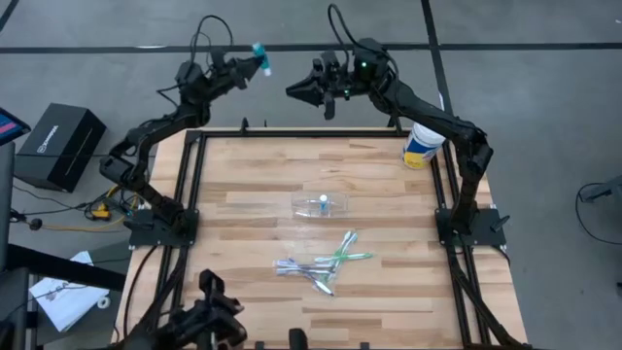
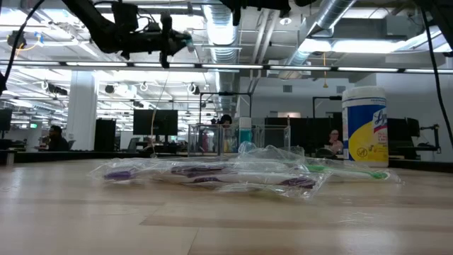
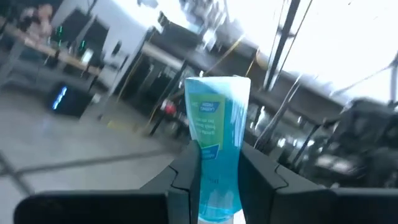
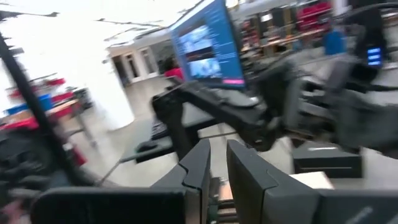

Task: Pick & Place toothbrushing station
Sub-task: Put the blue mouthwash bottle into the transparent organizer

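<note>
Left pincer is raised high beyond the far edge of the tabletop, fingers clamped on a blue tube; the high view shows it poking out past the tips. Right pincer also hovers up beyond the far edge, facing the left one, fingers nearly together with nothing between them.

Clear rectangular holder stands upright mid-tabletop, with what looks like a second tube inside. Toothbrushes sit in a loose pile nearer the front edge, seemingly in clear wrappers. Yellow-and-blue canister stands at the far right corner.

Judgement: tube is light and soft, so squeeze gently at mid-body. Brushes are thin, stiff, slippery in wrap; pinch across the handles. Holder is light and doesn't roll; grip by the rim.
</note>
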